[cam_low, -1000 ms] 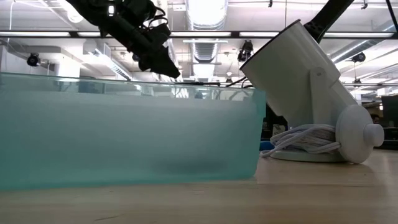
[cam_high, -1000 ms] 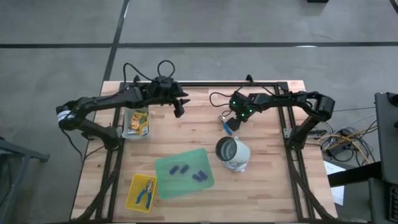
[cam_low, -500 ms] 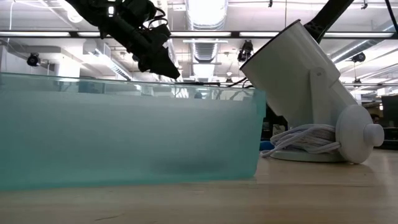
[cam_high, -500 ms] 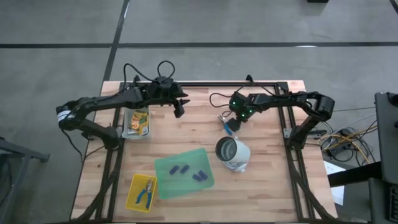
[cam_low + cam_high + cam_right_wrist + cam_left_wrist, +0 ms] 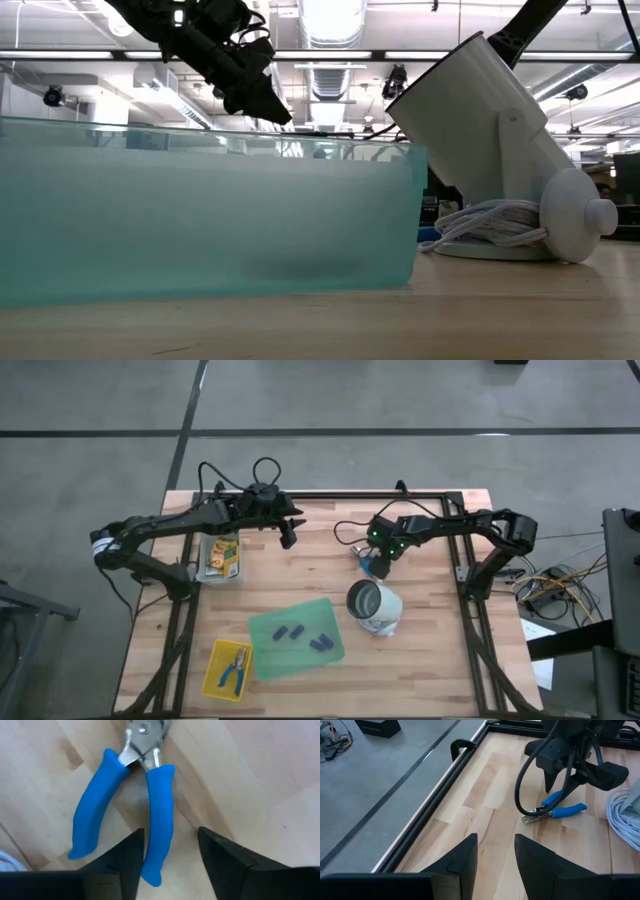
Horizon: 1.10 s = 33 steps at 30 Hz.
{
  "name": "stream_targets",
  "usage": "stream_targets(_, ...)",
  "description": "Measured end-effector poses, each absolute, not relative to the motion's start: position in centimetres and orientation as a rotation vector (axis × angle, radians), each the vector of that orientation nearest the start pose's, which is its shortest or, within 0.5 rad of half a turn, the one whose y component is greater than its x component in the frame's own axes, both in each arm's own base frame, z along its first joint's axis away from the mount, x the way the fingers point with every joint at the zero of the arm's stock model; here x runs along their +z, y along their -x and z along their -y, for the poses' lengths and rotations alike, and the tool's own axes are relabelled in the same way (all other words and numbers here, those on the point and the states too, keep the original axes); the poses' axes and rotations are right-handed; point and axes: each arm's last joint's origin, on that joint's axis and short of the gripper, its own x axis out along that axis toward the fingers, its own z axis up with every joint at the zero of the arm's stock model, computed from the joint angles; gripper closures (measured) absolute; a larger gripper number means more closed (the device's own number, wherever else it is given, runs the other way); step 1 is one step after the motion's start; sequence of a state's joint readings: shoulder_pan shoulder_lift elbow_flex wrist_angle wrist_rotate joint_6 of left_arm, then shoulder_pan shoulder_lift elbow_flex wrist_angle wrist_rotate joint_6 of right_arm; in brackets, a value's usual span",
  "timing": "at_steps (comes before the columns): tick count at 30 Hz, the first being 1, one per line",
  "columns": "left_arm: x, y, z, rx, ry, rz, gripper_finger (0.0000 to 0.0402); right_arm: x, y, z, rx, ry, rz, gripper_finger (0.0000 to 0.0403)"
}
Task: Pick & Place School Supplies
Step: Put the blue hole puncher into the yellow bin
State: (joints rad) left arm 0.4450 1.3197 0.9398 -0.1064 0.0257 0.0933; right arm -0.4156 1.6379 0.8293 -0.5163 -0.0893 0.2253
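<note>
Two open fingers of right gripper [image 5: 167, 857] straddling one handle of blue-handled tool [image 5: 145, 795] on bare table [image 5: 310, 575]. Probably rigid, light, rubbery-gripped; best pinched mid-handle. Left gripper [image 5: 495, 855] open, idle.

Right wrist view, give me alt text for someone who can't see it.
The right gripper, fingers open, hangs just above a blue-handled metal tool lying on the wooden table, one handle between the two dark fingers.
</note>
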Motion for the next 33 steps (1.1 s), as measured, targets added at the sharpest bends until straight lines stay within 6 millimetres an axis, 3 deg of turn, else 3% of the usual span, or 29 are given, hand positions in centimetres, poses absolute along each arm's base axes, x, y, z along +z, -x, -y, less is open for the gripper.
stream_targets(11,27.9,-26.2,-12.4,0.388,0.023,-0.494,0.0266,13.7,-25.0,10.8,-0.438,-0.519,-1.268,0.0369)
stream_targets(24,27.9,-26.2,-12.4,0.388,0.023,-0.494,0.0266,14.0,-25.5,11.0,-0.453,-0.538,-1.239,0.0371)
stream_targets(33,28.1,-26.2,-12.4,0.394,0.038,-0.481,0.0266,15.4,-26.4,11.9,-0.618,-0.505,-1.169,0.0371)
